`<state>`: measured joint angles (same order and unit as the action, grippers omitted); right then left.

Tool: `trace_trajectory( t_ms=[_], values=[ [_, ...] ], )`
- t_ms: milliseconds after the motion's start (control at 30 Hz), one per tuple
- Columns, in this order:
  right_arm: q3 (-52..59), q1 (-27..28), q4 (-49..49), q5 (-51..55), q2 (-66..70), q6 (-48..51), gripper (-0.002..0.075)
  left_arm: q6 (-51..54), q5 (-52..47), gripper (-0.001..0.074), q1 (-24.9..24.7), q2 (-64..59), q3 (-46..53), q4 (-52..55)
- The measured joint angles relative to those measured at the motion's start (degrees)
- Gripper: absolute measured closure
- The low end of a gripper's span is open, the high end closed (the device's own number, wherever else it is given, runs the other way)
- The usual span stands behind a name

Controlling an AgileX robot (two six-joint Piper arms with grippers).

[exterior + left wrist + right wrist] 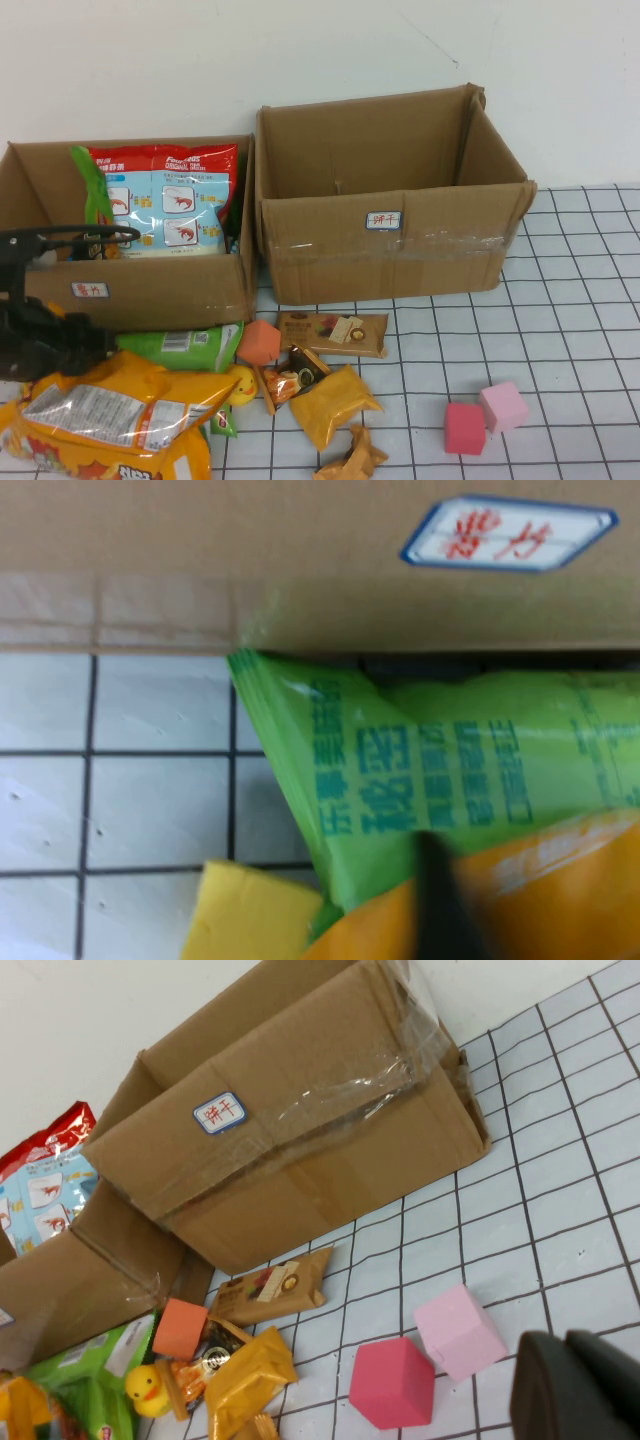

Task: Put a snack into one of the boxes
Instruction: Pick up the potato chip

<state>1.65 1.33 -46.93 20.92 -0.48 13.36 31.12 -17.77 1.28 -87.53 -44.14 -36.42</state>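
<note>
At the left front of the table, just in front of the left box [130,300], my left gripper [45,345] sits low over the heap of snack bags. I cannot tell from any view whether it is spread or closed; only a dark sliver of it shows in the left wrist view, over the seam between orange and green packets. My right gripper [575,1385] is out of the high view, parked off to the right near the pink block [458,1328] and the red block [392,1382], well apart from the snacks; it is shut, holding nothing.

Step in hand, as I judge it: picking one bag from the pile. Nearest candidates are the big orange bag [110,420] directly below my left gripper and the green bag [185,345] lying against the left box's front wall. To do it well: take only one packet, pinch a crimped edge, not the puffy middle, and lift straight up before moving over the box wall.

Orange bag: large, glossy, crinkled foil, air-filled, lying flat and partly overlapping the green one. Likely slippery; it may deform under grip.

Left box already holds a red and white shrimp-chip bag [175,200] standing upright. Right box [390,225] appears empty from here.
</note>
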Motion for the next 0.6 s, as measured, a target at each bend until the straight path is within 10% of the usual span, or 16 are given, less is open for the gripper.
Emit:
trace_trajectory(
  t_ms=[100, 200, 600],
  values=[
    [0.0, 0.0, 0.0, 0.0, 0.0, 0.0, 0.0727, -0.12, -0.91, 0.0611, 0.0, -0.03, 0.0, 0.0],
    [0.0, 0.0, 0.0, 0.0, 0.0, 0.0, 0.0727, -0.4, -2.23, 0.0692, 0.0, -0.03, 0.0, -1.01],
    [0.0, 0.0, 0.0, 0.0, 0.0, 0.0, 0.0727, 0.98, -10.7, 0.0734, 0.0, 7.57, -4.36, -5.48]
  ],
)
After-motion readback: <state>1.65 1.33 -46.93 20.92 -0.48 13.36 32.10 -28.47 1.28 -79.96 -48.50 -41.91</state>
